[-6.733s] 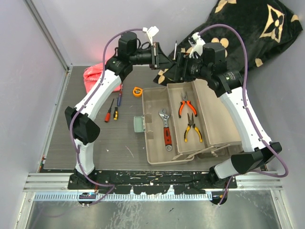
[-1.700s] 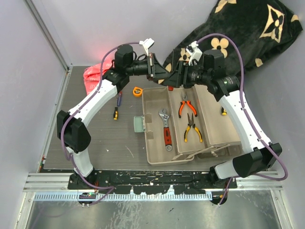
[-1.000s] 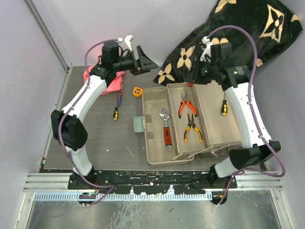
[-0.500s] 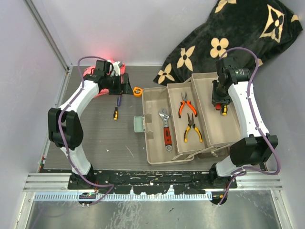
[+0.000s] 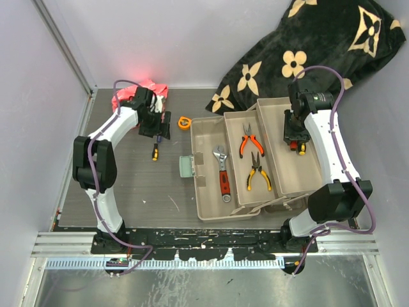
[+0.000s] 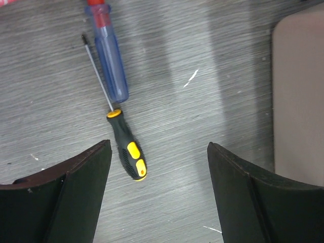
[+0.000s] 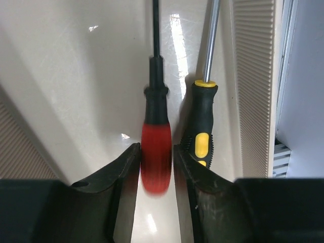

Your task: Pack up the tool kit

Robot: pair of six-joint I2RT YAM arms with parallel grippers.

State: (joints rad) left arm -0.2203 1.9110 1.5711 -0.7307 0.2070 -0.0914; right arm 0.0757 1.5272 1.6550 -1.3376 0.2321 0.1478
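Table (image 5: 128, 185): grey and wood-grained, it carried everything else
Blanket (image 5: 319, 45): black with beige flower motifs, heaped at the far right corner behind the box
Toolbox (image 5: 208, 137): it sat open right of centre, beige trays fanned out side by side; the left wrist view caught only one beige corner (image 6: 301, 101)
Left arm: stretched to the far left, with the left gripper (image 5: 158, 126) pointed down at the table and its fingers spread wide (image 6: 158, 147)
Right arm: bent over the rightmost tray, with the right gripper (image 5: 294, 137) aimed down into it
Red wrench (image 5: 222, 173): lay lengthwise in the leftmost tray
Orange pliers (image 5: 247, 139), yellow pliers (image 5: 257, 171): one behind the other in the next tray
Tape measure (image 5: 184, 121): on the table, just off the box's far-left corner
Wrist-only detail, left: a loose black-and-yellow screwdriver (image 6: 129, 154) lay between the spread fingers, untouched, its shaft close beside a blue-handled screwdriver (image 6: 111, 66)
Wrist-only detail, right: a red-handled screwdriver (image 7: 155, 157), its handle blurred, stood between close-set fingers (image 7: 156, 148); I couldn't tell whether they gripped it
Packed black-and-yellow screwdriver (image 7: 201, 131): on the tray floor, just beside the red one
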